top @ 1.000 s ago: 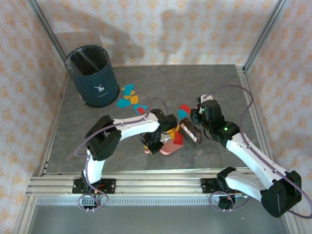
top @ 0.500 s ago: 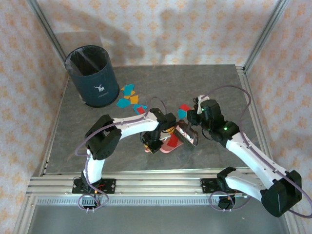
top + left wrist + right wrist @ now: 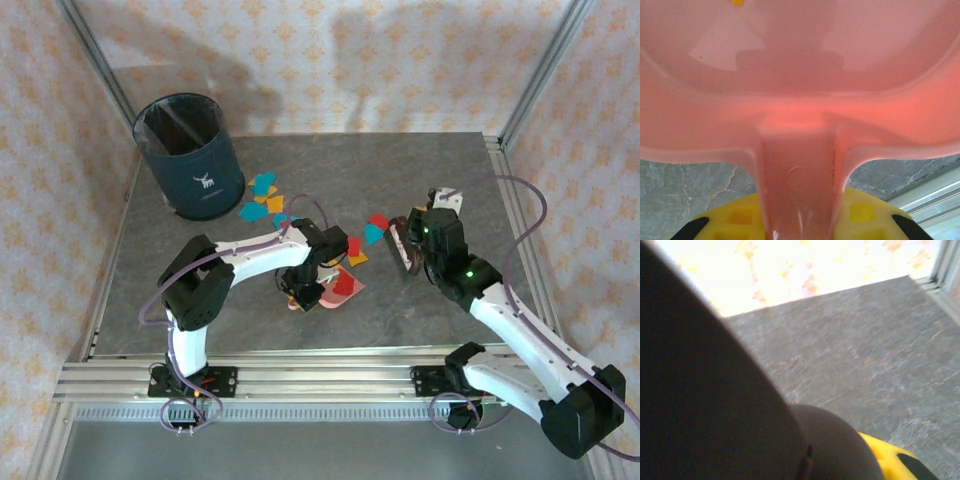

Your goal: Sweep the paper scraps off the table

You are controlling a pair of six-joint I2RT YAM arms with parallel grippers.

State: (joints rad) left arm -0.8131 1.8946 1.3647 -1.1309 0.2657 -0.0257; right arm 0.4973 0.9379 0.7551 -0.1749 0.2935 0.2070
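**While the left gripper (image 3: 305,290) is clamping the pink dustpan (image 3: 330,298), paper scraps (image 3: 265,200) are lying in two groups on the table (image 3: 180,290)**

Where the top view is looking down on the middle of the table, the left gripper is pressing its jaws together on the dustpan's handle. In the left wrist view that handle (image 3: 800,190) is running straight between the yellow fingers (image 3: 737,220), and the pan's pink tray is spreading wide above it, with grey table showing on either side. A red piece (image 3: 343,285) is lying in the pan. A yellow-orange piece (image 3: 357,258) is lying just beyond the pan, on the side facing the right arm. Whether the pan is touching the table or hanging just above it cannot be told.

To the right, the right gripper (image 3: 418,238) is pinching a dark brush (image 3: 403,252), which is hanging tilted on its left side. In the right wrist view the dark body of the brush is pressing against a yellow finger (image 3: 885,455), and bare table is stretching away behind it to the patterned wall (image 3: 805,265).

A teal piece (image 3: 373,234) and another red piece (image 3: 379,221) are lying together on the table between the two grippers, just beside the brush. The larger group of teal, orange and red scraps is lying farther back, near the foot of the dark bin (image 3: 190,155) standing at the far left corner.
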